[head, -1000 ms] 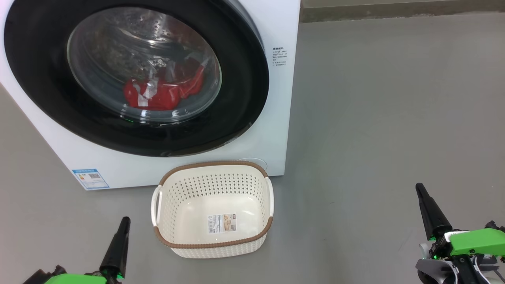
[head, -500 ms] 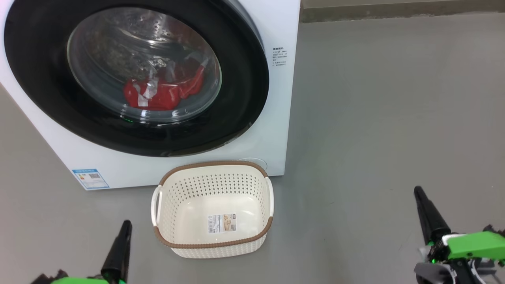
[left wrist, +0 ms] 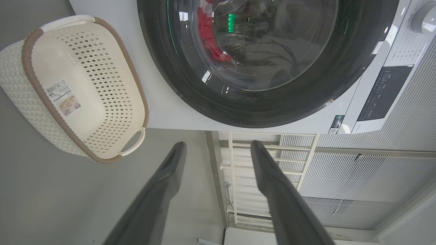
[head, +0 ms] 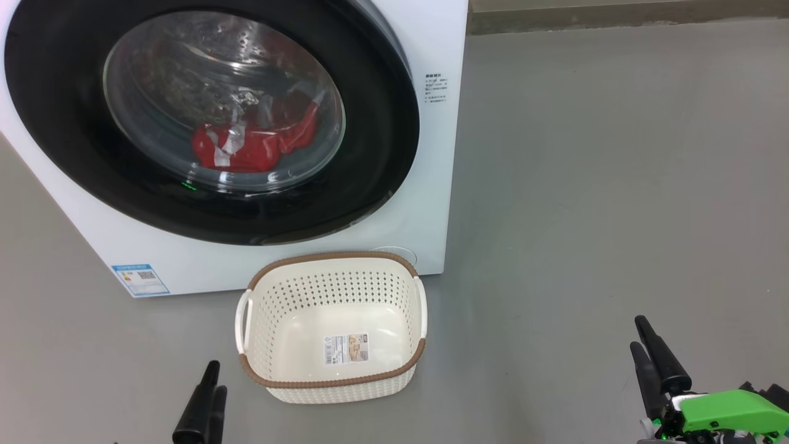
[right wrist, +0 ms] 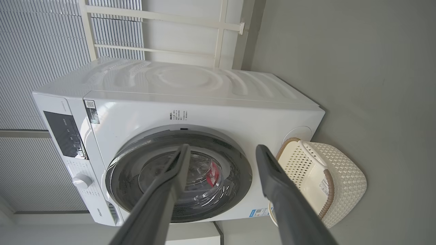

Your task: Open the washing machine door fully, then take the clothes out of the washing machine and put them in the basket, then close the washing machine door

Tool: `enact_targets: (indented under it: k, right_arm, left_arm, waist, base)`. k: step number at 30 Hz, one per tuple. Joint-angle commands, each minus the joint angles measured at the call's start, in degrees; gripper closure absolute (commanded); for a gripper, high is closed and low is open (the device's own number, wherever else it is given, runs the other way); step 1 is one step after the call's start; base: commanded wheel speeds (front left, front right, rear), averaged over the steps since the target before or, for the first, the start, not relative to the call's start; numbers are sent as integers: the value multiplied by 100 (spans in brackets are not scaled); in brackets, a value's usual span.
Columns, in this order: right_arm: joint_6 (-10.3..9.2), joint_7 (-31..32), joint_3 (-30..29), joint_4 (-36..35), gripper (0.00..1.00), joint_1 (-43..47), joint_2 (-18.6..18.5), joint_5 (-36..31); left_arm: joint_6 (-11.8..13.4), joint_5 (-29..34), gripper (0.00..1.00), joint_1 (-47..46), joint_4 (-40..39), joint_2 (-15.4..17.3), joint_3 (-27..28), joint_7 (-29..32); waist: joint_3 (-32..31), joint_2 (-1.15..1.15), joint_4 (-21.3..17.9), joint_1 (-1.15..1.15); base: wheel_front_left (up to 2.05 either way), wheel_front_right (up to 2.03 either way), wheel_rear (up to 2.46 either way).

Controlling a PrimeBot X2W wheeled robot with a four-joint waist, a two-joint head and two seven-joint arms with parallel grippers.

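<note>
The white washing machine (head: pixel 444 185) stands at the upper left. Its door (head: pixel 370 154), black-rimmed with a glass bowl, lies close against the front, with a grey band showing along its right edge. Behind the glass, red clothes (head: pixel 253 145) with white patches lie in the drum. The cream basket (head: pixel 333 256) sits on the floor just in front of the machine, with nothing in it but a paper label. My left gripper (head: pixel 217 377) hangs low to the basket's left, open and holding nothing. My right gripper (head: pixel 638 333), far to the right over bare floor, is also open with nothing between its fingers.
Grey floor (head: pixel 585 185) stretches to the right of the machine. A wall base (head: pixel 616 18) runs along the top. A white rail frame (left wrist: pixel 238 163) and slatted panels (left wrist: pixel 374 177) stand behind the machine. The control panel (right wrist: pixel 64 132) and a round dial (right wrist: pixel 81 181) sit on its front.
Both grippers have gone from shut to open. Both have also dropped lower in the head view, the left one sliding slightly right.
</note>
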Motion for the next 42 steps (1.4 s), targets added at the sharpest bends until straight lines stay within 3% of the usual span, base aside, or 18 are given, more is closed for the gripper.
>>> enact_targets:
  k: [1,13,42]
  right_arm:
    - [1,-40,45,-168,0,-291,-88,-81]
    - [2,-251,225,-164,0,-475,-150,-795]
    - [3,-723,498,-25,0,-903,-195,-2817]
  left_arm:
    - [-5,67,0,-277,-126,86,0,-49]
    - [-9,487,0,-503,-115,212,-273,-303]
    - [-20,2692,0,-930,-153,165,-329,-779]
  waist:
    - [3,0,-1,0]
    - [18,0,-14,-1]
    - [52,0,-46,-1]
  base:
    - [0,0,0]
    - [0,0,0]
    - [0,0,0]
